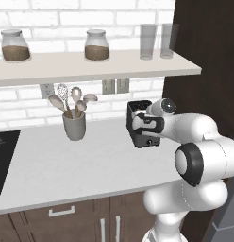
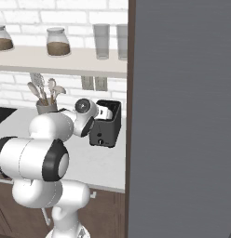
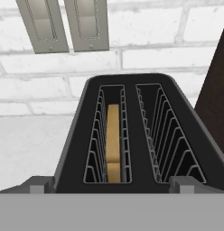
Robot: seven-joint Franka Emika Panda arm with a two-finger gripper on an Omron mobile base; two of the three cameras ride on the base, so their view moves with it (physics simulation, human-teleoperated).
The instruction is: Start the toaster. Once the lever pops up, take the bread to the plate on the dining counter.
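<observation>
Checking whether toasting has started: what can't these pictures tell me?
- Toaster lever: left base view, the arm covers that side; right base view, too small.
- Bread: hand view, edge-on in the left slot, faces hidden.

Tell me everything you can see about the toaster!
The toaster is a small, boxy, dark-grey box with a black top and two long slots lined with thin wire racks. A tan slice of bread stands on edge in one slot; the other slot is bare. A small round knob sits low on its front. It stands upright on the white worktop by the brick wall, below two wall switches, beside a dark panel. The open gripper hovers just over its near edge.
</observation>
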